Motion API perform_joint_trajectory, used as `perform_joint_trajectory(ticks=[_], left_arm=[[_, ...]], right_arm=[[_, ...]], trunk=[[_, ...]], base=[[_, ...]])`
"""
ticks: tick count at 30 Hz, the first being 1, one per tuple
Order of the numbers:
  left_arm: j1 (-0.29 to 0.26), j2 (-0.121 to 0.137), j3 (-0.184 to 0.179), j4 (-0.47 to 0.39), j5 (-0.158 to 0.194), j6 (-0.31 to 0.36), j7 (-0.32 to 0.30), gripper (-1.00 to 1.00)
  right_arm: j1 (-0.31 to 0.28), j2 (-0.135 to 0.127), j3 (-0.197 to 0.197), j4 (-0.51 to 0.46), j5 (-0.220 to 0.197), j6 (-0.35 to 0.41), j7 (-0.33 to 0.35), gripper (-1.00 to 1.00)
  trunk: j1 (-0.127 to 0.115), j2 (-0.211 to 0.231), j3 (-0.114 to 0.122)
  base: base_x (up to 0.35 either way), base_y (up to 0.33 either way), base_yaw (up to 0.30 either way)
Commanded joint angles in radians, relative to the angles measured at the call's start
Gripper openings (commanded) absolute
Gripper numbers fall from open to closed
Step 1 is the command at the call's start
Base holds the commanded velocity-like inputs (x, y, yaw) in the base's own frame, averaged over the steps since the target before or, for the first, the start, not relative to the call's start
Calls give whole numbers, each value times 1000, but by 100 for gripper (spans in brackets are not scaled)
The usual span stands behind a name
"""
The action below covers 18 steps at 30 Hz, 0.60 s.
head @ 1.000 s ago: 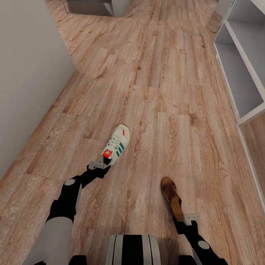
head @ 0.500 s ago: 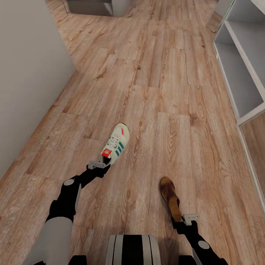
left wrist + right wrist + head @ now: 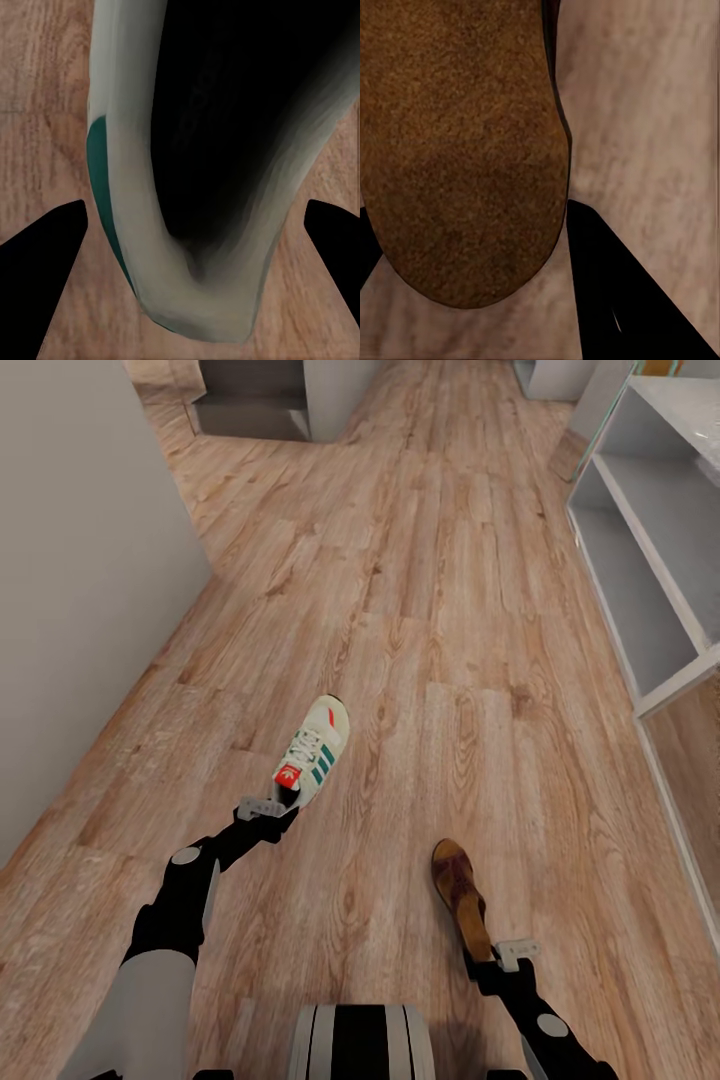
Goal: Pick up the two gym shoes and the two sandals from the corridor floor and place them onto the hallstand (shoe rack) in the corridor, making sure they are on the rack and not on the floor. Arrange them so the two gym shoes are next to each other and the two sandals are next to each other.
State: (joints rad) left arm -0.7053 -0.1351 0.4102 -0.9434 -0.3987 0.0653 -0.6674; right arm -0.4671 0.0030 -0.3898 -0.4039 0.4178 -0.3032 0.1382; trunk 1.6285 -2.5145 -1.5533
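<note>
My left gripper [image 3: 272,803] is shut on the heel of a white gym shoe [image 3: 316,750] with green stripes and a red-orange tongue. It holds the shoe toe-forward over the wood-plank corridor floor [image 3: 440,610]. In the left wrist view the shoe's heel [image 3: 202,187] sits between the dark fingers [image 3: 41,270]. My right gripper [image 3: 497,953] is shut on the heel end of a reddish-brown sandal [image 3: 460,895], seen close up as the sandal's tan sole [image 3: 457,150]. A pale-grey unit with open tiers [image 3: 650,550], apparently the hallstand, runs along the right wall.
A grey wall [image 3: 80,590] juts in on the left, narrowing the corridor there. Another grey low unit [image 3: 260,400] stands at the far end on the left. Open floor stretches ahead between the wall and the shelving.
The whole picture has shifted, so the camera moved; more of the corridor's far end shows. Both grippers keep their hold, and shoe and sandal sit the same relative to the arms.
</note>
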Motion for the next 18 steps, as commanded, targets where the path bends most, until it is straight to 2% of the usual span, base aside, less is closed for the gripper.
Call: perform_joint_trajectory(ticks=[1, 6, 9, 10, 12, 13, 18], left_arm=[[-1, -1, 6, -2, -5, 7, -8, -100], [6, 8, 15, 0, -9, 7, -7, -100], [44, 30, 28, 0, -10, 7, 12, -100], [44, 30, 28, 0, -10, 7, 12, -100], [74, 36, 33, 7, -10, 6, 39, -100], [121, 38, 36, 13, -7, 3, 92, -100], [183, 40, 38, 7, -4, -23, 165, -100]], right_arm=[[-1, 1, -7, 1, 2, -14, 9, -100], [-1, 7, -6, 2, 4, -50, 8, -100], [0, 6, -8, 1, 4, -60, 7, -100], [0, 6, -8, 1, 4, -60, 7, -100], [0, 5, -8, 1, 4, -68, 6, -100], [1, 4, -9, 1, 2, -87, 6, -100], [1, 5, -9, 0, 2, -128, 6, -100]], trunk=[[-1, 0, 3], [-3, 1, 23], [-4, 2, 34], [-5, 2, 38], [-5, 3, 46], [-6, 3, 50], [-8, 4, 69]], base=[[0, 0, 0], [0, 0, 0], [0, 0, 0], [0, 0, 0], [0, 0, 0], [0, 0, 0], [0, 0, 0]])
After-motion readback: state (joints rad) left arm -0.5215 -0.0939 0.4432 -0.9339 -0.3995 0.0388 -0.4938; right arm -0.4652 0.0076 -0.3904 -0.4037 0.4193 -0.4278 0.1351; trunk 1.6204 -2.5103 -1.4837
